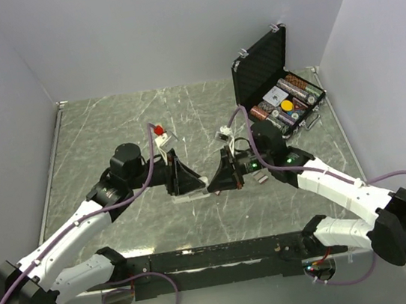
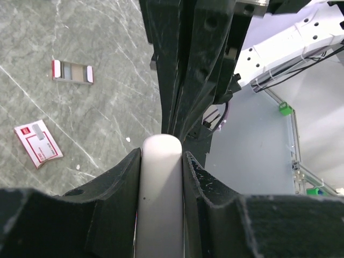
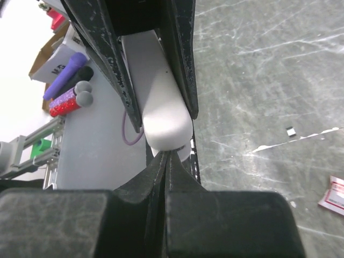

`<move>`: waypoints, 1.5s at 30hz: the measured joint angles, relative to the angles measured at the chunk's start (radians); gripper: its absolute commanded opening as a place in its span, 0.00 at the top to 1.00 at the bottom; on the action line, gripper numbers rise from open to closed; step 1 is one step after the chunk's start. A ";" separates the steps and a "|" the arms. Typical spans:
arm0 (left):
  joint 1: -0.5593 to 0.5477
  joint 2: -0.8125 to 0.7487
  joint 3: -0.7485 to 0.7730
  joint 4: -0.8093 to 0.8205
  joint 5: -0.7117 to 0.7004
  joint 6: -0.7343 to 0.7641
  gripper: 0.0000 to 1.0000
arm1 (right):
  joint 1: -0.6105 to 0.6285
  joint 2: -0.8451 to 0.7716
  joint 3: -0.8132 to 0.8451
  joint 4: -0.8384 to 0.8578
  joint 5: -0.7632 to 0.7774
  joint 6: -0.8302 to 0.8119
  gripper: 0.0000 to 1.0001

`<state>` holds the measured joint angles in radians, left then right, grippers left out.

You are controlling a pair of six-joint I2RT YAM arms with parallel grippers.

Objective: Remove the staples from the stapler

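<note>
Reaching in from the near edge of the table (image 1: pixel 109 127), both arms meet over its middle. Item one, stapler (image 2: pixel 159 199): white, smooth, round-nosed body, with the left gripper (image 2: pixel 161 155) clamped on its two flanks. Right gripper (image 3: pixel 165 161): fingers pressed together with only a seam between them, tips touching the stapler's rounded end; whether a thin tab is pinched there cannot be told. Item two, staples (image 3: pixel 291 130): one tiny grey bit on the bare stone-patterned top, well apart from the stapler, looks like a short strip of them. It is too small to be certain, and any inside the stapler are hidden. Handling, judged: near weightless, stiff yet brittle along the glued joints, slick metal lying flat, so likely to skid or snap; best taken across the two long sides, low and gently. Off to one side of the grippers, a flat pink-and-white box (image 2: pixel 38 144) and a small grey box with red ends (image 2: pixel 72 71) lie apart from each other. Far right corner: an open black case (image 1: pixel 260 64) holding assorted small goods.
</note>
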<state>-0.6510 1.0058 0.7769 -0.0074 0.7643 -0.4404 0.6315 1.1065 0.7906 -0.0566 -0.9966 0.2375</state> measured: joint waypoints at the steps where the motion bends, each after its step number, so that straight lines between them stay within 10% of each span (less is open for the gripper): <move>1: 0.000 0.000 -0.003 0.005 0.000 -0.005 0.99 | 0.004 0.001 -0.009 0.015 0.000 0.008 1.00; 22: -0.022 -0.001 -0.008 0.127 -0.042 -0.050 0.99 | 0.073 0.077 -0.037 0.111 0.091 0.144 1.00; 34: -0.037 0.008 0.004 0.041 -0.341 -0.044 0.99 | 0.077 -0.058 0.054 -0.039 0.440 0.056 1.00; 45: -0.038 0.079 0.061 -0.011 -0.635 -0.106 0.99 | 0.078 0.167 0.062 0.123 0.503 0.113 1.00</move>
<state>-0.6888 1.0843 0.8383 -0.0181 0.1291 -0.5461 0.7094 1.2739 0.8528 0.0662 -0.4934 0.3508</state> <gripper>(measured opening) 0.378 0.007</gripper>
